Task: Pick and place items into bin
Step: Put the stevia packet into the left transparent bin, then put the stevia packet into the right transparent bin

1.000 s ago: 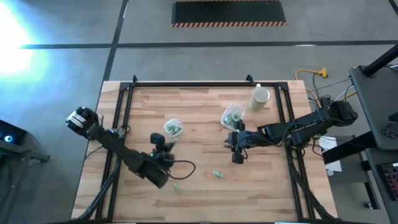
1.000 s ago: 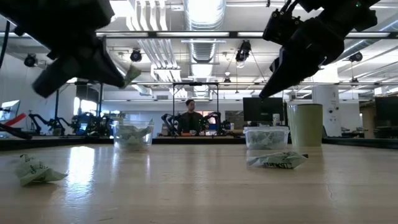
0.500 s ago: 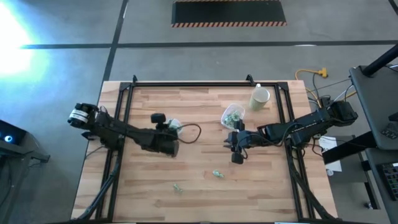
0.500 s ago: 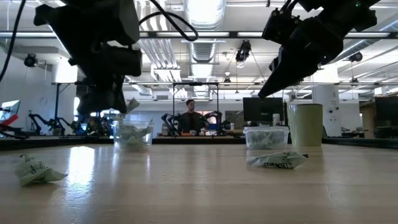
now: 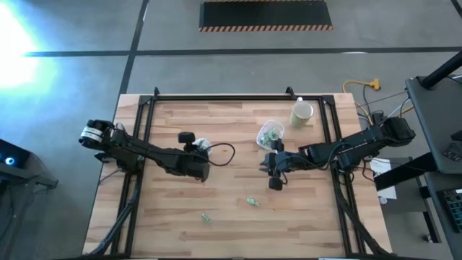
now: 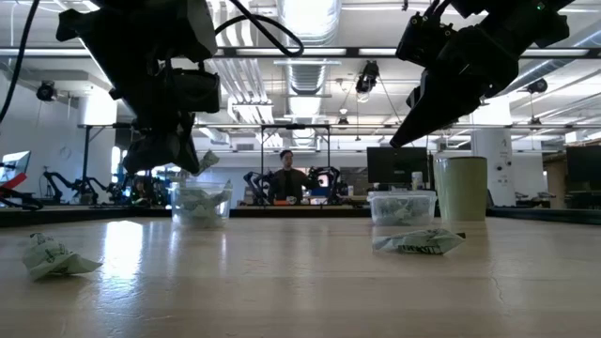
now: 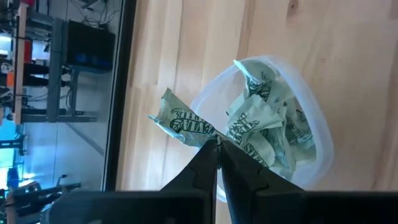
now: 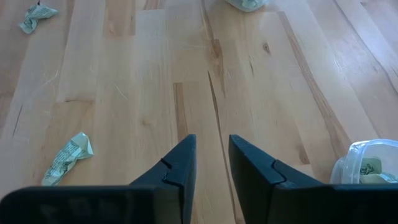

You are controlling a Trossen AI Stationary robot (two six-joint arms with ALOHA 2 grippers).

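Note:
My left gripper (image 7: 219,148) is shut on one pale green and white piece (image 7: 186,121), just above the rim of the left clear tub (image 7: 311,134). That tub holds several such pieces. The low view shows the held piece (image 6: 205,161) over this tub (image 6: 200,203). My right gripper (image 8: 211,158) hangs open over bare wood, nothing between its fingers, near the right tub (image 5: 271,133). Two loose pieces (image 5: 253,201) (image 5: 206,217) lie flat on the table nearer the front edge. My left gripper pinches one end of the piece (image 7: 208,138) between its two fingertips. The fingers slant downward toward the tub. The rest of the piece sticks out past the fingertips, lifted clear of the table and above the tub's rim.
A tall cream cup (image 5: 302,113) stands at the back right, beside the right tub (image 6: 402,207). A black frame (image 5: 216,99) runs along the table's far and side edges. Bare wood lies between the two arms and toward the near edge.
My left gripper has swung from the near middle of the table toward the far edge, turning as it went, and now stands over the left tub. It stays shut on the piece. In the last half second it has barely moved.

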